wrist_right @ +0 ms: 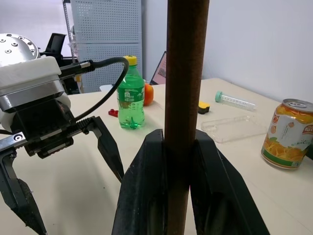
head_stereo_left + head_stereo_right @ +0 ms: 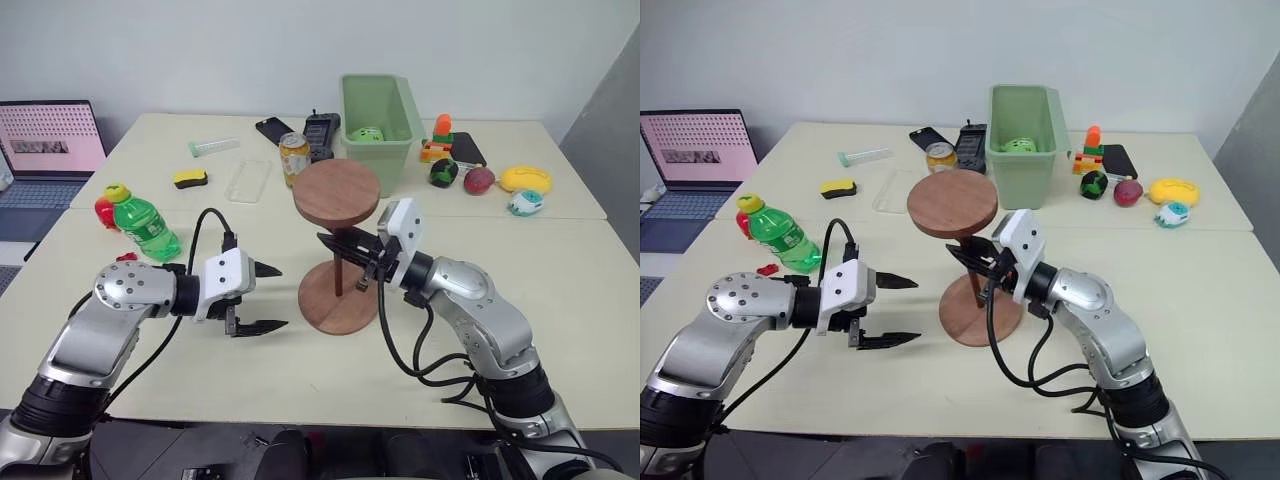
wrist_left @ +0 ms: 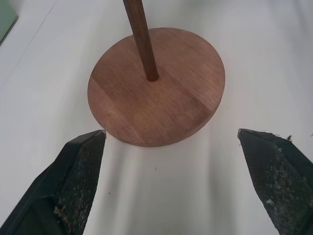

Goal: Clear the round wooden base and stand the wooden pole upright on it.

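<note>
The round wooden base (image 2: 330,308) lies flat on the table in front of me. The wooden pole (image 2: 338,274) stands upright with its foot at the base's centre hole (image 3: 152,77). Its round disc head (image 2: 336,192) is on top. My right gripper (image 2: 342,248) reaches in from the right and is shut on the pole's rod (image 1: 185,73) about halfway up. My left gripper (image 2: 268,297) hovers just left of the base, open, with nothing between its fingers (image 3: 78,176). The base's top carries only the pole.
A green bin (image 2: 378,120) and a drink can (image 2: 294,158) stand behind the pole. A green bottle (image 2: 146,228) stands at the left, with a laptop (image 2: 50,140) beyond it. Phones, a clear case (image 2: 249,181) and toys (image 2: 480,178) sit along the back.
</note>
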You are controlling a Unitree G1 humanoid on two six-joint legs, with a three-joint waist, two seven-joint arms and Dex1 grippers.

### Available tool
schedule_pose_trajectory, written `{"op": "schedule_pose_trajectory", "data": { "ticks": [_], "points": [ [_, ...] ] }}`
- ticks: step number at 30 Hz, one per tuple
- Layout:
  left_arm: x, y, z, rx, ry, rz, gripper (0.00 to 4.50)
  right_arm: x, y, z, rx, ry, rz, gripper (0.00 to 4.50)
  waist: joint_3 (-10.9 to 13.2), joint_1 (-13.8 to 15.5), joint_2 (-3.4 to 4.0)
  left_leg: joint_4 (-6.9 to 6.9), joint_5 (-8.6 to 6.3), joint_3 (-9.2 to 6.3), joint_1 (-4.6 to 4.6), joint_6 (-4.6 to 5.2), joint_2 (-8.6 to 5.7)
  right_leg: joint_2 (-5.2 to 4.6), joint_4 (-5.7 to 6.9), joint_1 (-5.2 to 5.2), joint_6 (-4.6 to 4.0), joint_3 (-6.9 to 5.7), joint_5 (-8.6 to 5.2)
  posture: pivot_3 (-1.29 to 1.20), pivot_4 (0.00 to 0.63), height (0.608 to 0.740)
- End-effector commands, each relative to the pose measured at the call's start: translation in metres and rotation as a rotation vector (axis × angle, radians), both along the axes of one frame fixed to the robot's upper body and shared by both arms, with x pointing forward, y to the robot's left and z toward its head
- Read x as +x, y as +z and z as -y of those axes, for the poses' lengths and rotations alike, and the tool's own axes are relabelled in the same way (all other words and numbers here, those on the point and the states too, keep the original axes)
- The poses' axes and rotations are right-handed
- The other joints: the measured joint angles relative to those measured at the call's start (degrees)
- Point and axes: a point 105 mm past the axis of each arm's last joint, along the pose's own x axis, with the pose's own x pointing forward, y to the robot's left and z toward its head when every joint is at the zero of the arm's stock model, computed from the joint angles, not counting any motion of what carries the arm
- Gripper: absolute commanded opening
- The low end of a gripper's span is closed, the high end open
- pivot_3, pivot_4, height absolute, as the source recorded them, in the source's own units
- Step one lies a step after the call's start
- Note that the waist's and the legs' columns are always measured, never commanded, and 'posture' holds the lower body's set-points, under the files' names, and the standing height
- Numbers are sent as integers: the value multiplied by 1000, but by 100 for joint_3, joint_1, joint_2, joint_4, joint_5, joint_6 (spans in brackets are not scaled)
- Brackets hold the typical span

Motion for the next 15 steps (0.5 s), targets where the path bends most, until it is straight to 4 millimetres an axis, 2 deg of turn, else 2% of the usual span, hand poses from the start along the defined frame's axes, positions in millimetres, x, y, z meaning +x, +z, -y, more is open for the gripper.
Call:
{"op": "schedule_pose_trajectory", "data": {
  "ticks": [1,7,10,13,15],
  "points": [
    [0,12,5,-22,-15,47,4500,8,-33,4,-86,-47,-141,601,0,0,0,-1,0,1,0,0,0,0,0,-1,0,1,0,0,150,740],
    [0,19,10,-69,-33,55,4500,0,-22,3,-82,1,-119,1996,18,0,5,-1,0,7,-32,-1,-1,-2,1,-37,0,7,0,0,150,740],
    [0,23,12,-100,-40,58,4500,-5,-23,5,-94,20,-125,2673,17,-6,4,6,1,1,-92,-2,3,-2,5,-95,0,1,1,0,150,740],
    [2,27,14,-128,-29,66,4500,-10,-27,8,-128,47,-138,3399,18,-4,4,7,1,1,-105,-2,5,-14,4,-106,0,0,1,0,150,740],
    [5,29,14,-144,-8,63,4500,-13,-29,11,-152,63,-143,3500,18,5,4,7,1,0,-105,-2,3,-15,4,-104,0,0,1,0,150,740]
  ]
}}
